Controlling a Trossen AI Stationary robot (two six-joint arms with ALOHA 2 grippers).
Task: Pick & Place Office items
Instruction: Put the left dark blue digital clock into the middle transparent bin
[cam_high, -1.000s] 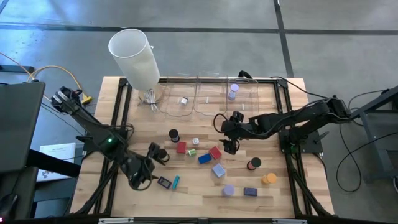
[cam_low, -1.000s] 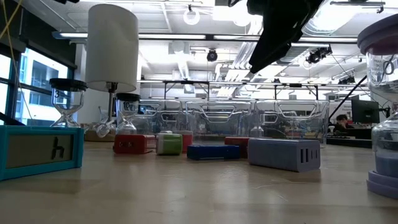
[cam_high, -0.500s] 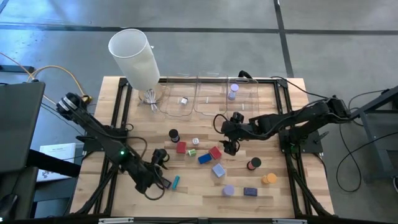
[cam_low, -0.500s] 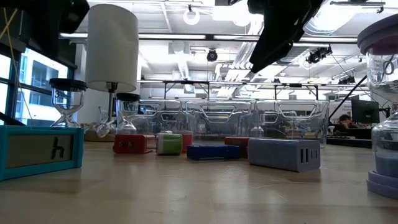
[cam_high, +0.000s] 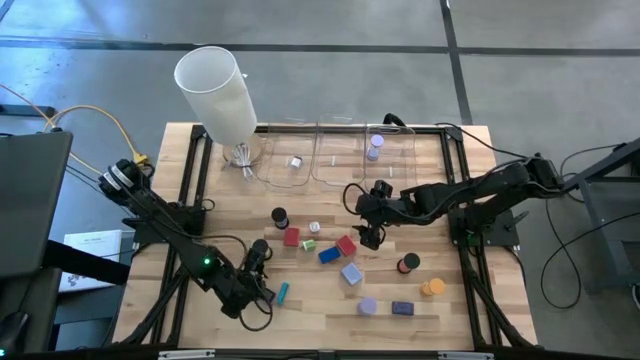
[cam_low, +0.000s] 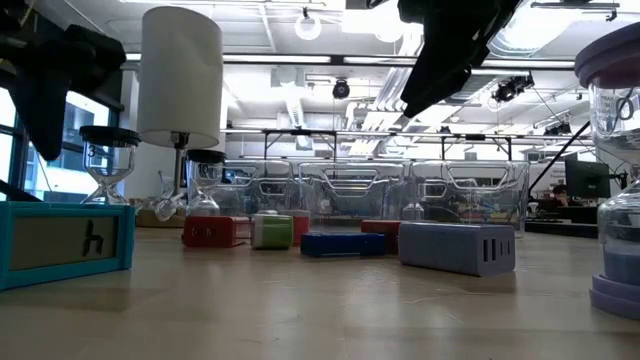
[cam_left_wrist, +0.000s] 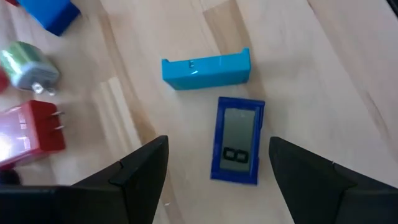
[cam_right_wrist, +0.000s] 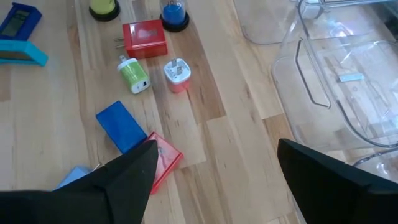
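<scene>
The office items lie scattered on the wooden table (cam_high: 220, 215). Among them are a red block (cam_high: 291, 237), a blue block (cam_high: 328, 255), a lavender block (cam_high: 351, 273), an orange roll (cam_high: 432, 288) and a black roll (cam_high: 279, 216). My left gripper (cam_high: 256, 297) is open near the table's front edge. It hangs over a flat dark-blue piece with a screen (cam_left_wrist: 239, 124), one finger on each side of it and clear of it. A teal stick (cam_left_wrist: 205, 68) lies just beyond. My right gripper (cam_high: 368, 236) hangs open above the table's middle, near a second red block (cam_right_wrist: 163, 158).
Three clear bins (cam_high: 340, 155) stand along the far edge; one holds a lavender piece (cam_high: 374, 148). A tall white cylinder (cam_high: 215, 90) rises at the far left. A green plug (cam_right_wrist: 134, 76) and a white plug (cam_right_wrist: 176, 73) lie near the red block. Bare wood lies left of my left gripper.
My left gripper has come down and gone toward the table's near edge. It now stands over the dark-blue piece, which it partly hides in the high view, and it has stayed open. In the low view its arm has dropped into the picture's upper left.
</scene>
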